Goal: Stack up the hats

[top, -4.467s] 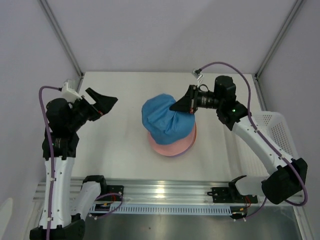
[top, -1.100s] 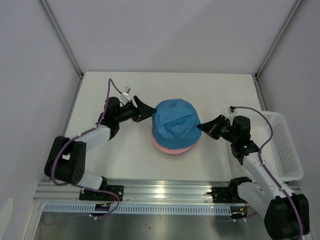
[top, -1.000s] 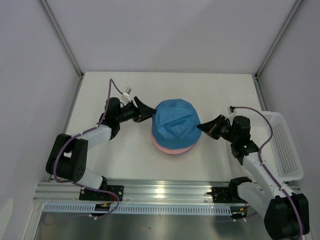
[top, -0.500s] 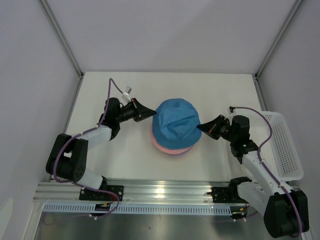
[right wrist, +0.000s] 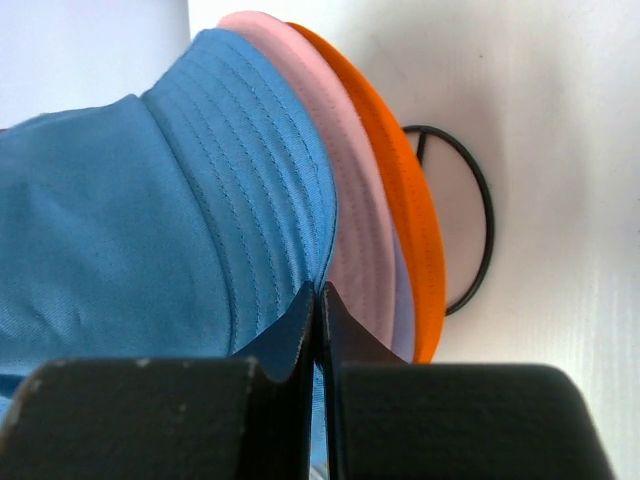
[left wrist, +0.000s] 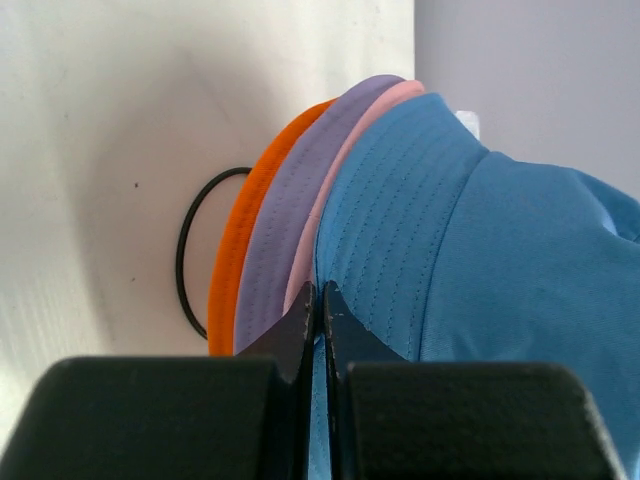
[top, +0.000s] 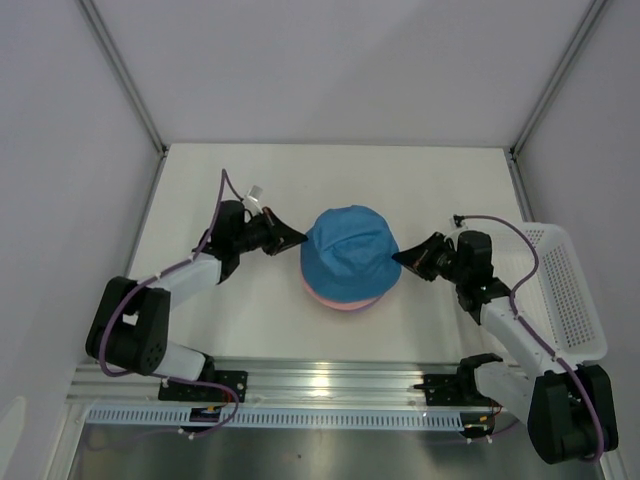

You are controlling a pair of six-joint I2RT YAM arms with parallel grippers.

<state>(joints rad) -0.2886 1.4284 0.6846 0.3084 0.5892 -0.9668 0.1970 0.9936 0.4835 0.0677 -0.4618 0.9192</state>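
Observation:
The hats sit in one pile at mid-table, the blue hat on top. Under it show the brims of the pink hat, the pale purple hat and the orange hat. My left gripper is shut on the blue hat's left brim edge, the cloth pinched between its tips. At the opposite side my right gripper is shut on the right brim edge. The right wrist view shows pink and orange brims just beneath.
A black wire ring of the hat stand lies on the table under the pile, also showing in the right wrist view. A white slotted basket stands at the right table edge, beside my right arm.
My left gripper has shut on the blue hat's left brim. The blue hat has settled lower and rounder on the pile. My right gripper stays shut on the right brim.

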